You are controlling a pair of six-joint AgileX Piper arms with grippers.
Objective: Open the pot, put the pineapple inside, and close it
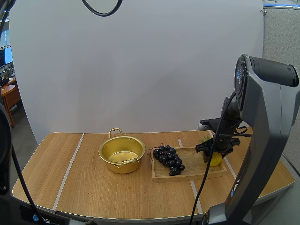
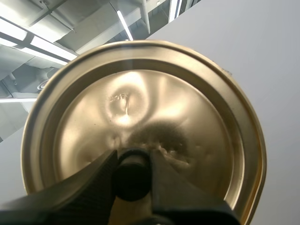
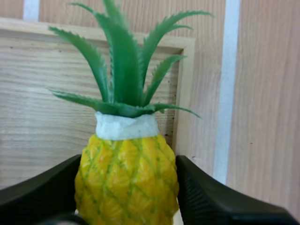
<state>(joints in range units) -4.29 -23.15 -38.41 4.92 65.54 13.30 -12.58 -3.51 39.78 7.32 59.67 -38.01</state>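
Observation:
The gold pot [image 1: 102, 151] stands open and empty on the table, left of centre. Its gold lid [image 2: 140, 108] is seen from the top side, and my left gripper [image 2: 132, 164] is shut on the lid's black knob [image 2: 132, 180]. A small yellow pineapple [image 1: 215, 160] with green leaves is at the right end of the wooden tray [image 1: 187, 174]. My right gripper [image 1: 212, 157] comes down over it. Close up, the black fingers [image 3: 206, 197] press both sides of the pineapple [image 3: 126, 178], with its leaves pointing away from the gripper [image 3: 127, 164].
A bunch of dark grapes [image 1: 168, 159] lies on the tray's left half, between the pot and the pineapple. White strips [image 1: 70, 168] run across the wooden tabletop. Bare table lies left of and in front of the pot.

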